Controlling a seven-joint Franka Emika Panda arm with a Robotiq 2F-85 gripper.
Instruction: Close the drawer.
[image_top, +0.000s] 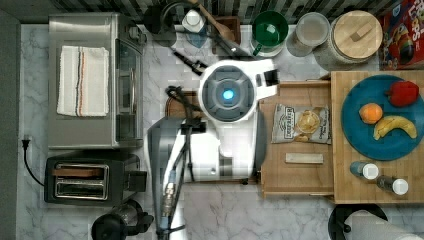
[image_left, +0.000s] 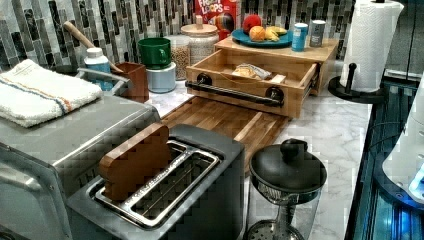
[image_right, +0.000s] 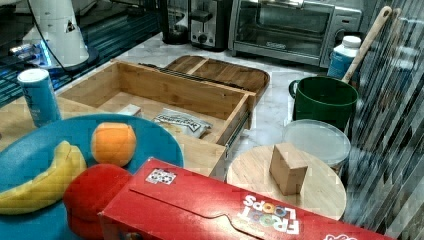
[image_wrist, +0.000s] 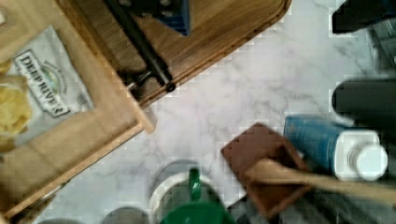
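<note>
The drawer (image_top: 295, 172) is a shallow light-wood box standing pulled out from under the butcher-block top (image_top: 350, 192). It holds a bag of chips (image_top: 301, 124) and a small wooden block (image_top: 304, 158). Its black bar handle (image_left: 235, 92) faces the dark cutting board (image_left: 225, 120). In the top view the white arm (image_top: 227, 95) hangs over the drawer's handle end and the board. In the wrist view the dark gripper (image_wrist: 161, 11) sits high above the handle (image_wrist: 140, 42), near the drawer's corner (image_wrist: 70, 135). The right view shows the drawer (image_right: 150, 100) open, with the bag (image_right: 182, 121) inside.
A green mug (image_top: 270, 30), jars and a brown utensil holder (image_wrist: 266, 168) with a blue bottle (image_wrist: 336, 149) stand behind the drawer. The toaster oven (image_top: 90, 80) and toaster (image_top: 90, 177) are at the top view's left. A blue plate of fruit (image_top: 385, 145) sits on the butcher-block top.
</note>
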